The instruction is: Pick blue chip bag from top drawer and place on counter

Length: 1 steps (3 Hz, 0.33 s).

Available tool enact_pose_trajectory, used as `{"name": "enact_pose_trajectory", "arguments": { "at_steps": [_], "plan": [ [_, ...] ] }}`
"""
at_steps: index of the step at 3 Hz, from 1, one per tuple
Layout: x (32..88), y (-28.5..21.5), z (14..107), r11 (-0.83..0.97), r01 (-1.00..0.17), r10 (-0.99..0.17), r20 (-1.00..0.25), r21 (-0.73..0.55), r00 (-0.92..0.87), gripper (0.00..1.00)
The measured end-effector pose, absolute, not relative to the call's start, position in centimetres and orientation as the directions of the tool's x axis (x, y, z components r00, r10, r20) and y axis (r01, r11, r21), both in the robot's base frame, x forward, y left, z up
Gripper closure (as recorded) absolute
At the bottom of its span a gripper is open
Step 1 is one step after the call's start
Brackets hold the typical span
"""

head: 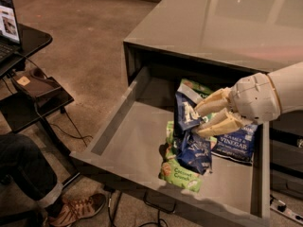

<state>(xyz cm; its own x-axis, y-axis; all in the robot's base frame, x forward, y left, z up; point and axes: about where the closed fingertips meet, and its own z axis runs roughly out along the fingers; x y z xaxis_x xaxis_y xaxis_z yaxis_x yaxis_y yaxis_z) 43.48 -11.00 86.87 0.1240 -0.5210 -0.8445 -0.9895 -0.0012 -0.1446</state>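
- Here's the pincer [198,121], down inside the open drawer [112,123], reaching in from the side on a chunky white arm [258,97].
- Its two beige fingers [214,102] are drawn close together with only a narrow gap between them, and they have the blue chip bag [185,113] nipped in that gap.
- That bag stands on end right at the fingertips. Its top is crumpled up above them, and its lower half hangs down below the pincer among the other packets.
- Directly under the pincer's wrist is a second blue bag [235,146], lying flat on the drawer floor with its white lettering facing up.
- Below the fingertips, toward the drawer's front, a green bag [180,173] lies flat. The held bag's bottom end overlaps it, but I can't tell whether the two touch.
- Just above the pincer, toward the back of the drawer, another green bag [195,86] peeks out from behind the held one.
- Above and behind the pincer spreads the glossy grey counter [213,22], with the drawer pulled out from under its edge.
- Well below the pincer, a thin loop handle [158,206] hangs off the drawer front.
- Far out past the fingertips, beyond the drawer's side wall, stands a black side table [28,109] with a laptop [8,27] on it.
- Lower down on that same side, someone's brown shoe [78,207] sits on the floor.
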Motion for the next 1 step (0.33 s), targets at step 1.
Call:
{"name": "enact_pose_trajectory", "arguments": {
  "at_steps": [1],
  "plan": [
    [43.43, -10.9, 86.9, -0.005, -0.989, -0.52, -0.845, -0.146, 0.127, 1.0]
  ]
}}
